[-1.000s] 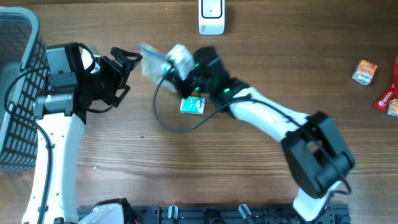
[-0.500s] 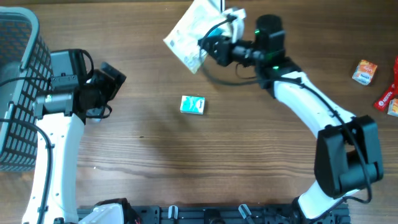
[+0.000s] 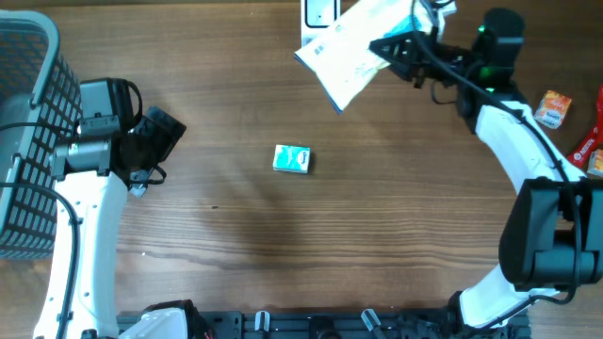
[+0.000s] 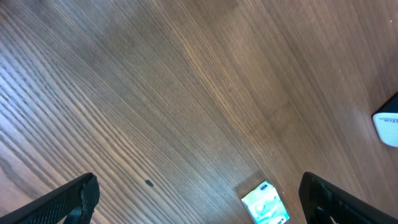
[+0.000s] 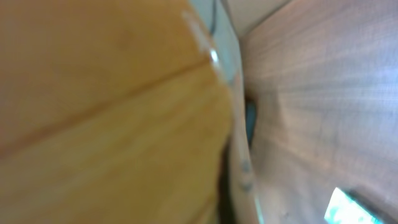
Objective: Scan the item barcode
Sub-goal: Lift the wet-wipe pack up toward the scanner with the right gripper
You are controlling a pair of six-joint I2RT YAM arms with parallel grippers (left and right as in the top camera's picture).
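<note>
Gripping packet (image 3: 350, 52) in right fingers (image 3: 398, 45), clamped tight on one edge. Carried within the last second from middle of tabletop (image 3: 283, 245) up to the far edge. Now hanging tilted over scanner (image 3: 316, 11), partly covering it. Left behind at centre, unmoved: small green box (image 3: 291, 159). Pulled back toward basket (image 3: 24, 113): left fingers (image 3: 162, 137), spread wide, empty. Nothing legible from right wrist, only blur. Likely at the scan step itself. Cannot tell whether barcode faces scanner. May need turning or lowering of packet for a read.
</note>
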